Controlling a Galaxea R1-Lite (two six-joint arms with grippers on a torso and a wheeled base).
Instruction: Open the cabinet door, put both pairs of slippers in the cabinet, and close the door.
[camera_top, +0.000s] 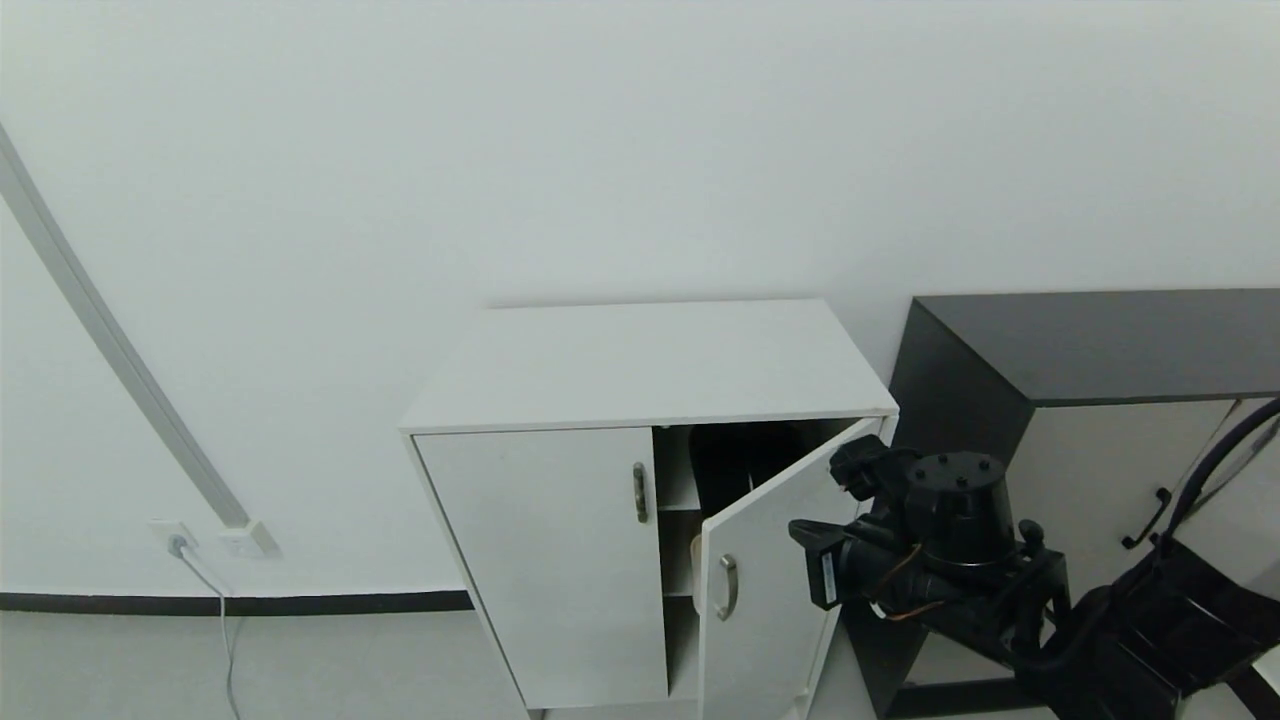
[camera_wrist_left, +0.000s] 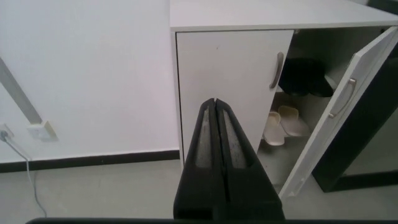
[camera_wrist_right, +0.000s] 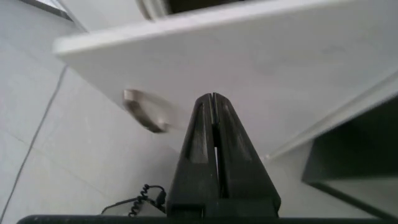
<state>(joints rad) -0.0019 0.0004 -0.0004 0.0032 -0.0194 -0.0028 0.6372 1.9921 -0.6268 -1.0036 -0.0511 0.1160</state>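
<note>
The white cabinet (camera_top: 650, 365) stands against the wall with its left door (camera_top: 545, 560) closed and its right door (camera_top: 770, 590) swung partly open. Inside, a dark pair of slippers (camera_wrist_left: 303, 76) lies on the upper shelf and a pale pair of slippers (camera_wrist_left: 283, 121) on the shelf below. My right gripper (camera_wrist_right: 213, 96) is shut with nothing in it, its tip close to the outer face of the open door (camera_wrist_right: 249, 56), beside the door handle (camera_wrist_right: 146, 111). My left gripper (camera_wrist_left: 214, 102) is shut and empty, held in front of the closed left door (camera_wrist_left: 230, 93).
A black-topped cabinet (camera_top: 1090, 340) stands directly right of the white one, close behind the open door. A wall socket with a cable (camera_top: 180, 545) and a slanted cable duct (camera_top: 100, 320) are at the left. Bare floor (camera_top: 250, 665) lies before the cabinet.
</note>
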